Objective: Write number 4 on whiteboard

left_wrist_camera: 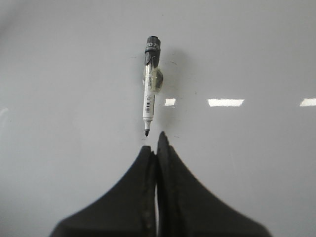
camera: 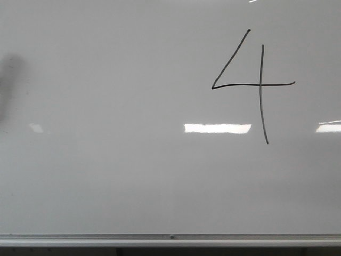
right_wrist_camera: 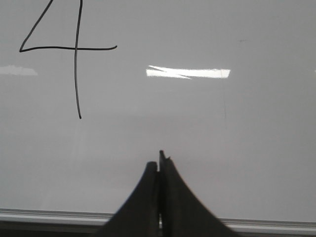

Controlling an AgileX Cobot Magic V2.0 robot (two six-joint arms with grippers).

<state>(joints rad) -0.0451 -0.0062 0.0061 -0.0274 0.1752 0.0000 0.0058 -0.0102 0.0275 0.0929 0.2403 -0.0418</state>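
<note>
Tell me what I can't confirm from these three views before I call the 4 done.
- Marker, left wrist view: label print too small to read; what holds it against the whiteboard isn't clear.
- Number 4: its top is cut off by the right wrist view's edge.
- Dark smudge, front view: blurred, partly cut off; unidentifiable.
- Left end effector and right end effector: absent from the front view.

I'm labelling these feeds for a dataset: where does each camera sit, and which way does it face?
Front view: faces forward at the whiteboard, showing the number 4 and bottom rail; no robot parts visible.
Left wrist view: on the left arm, facing a marker on the board; shut left pincer shows.
Right wrist view: on the right arm; shut right pincer shows.
Front and right wrist views share the 4.
</note>
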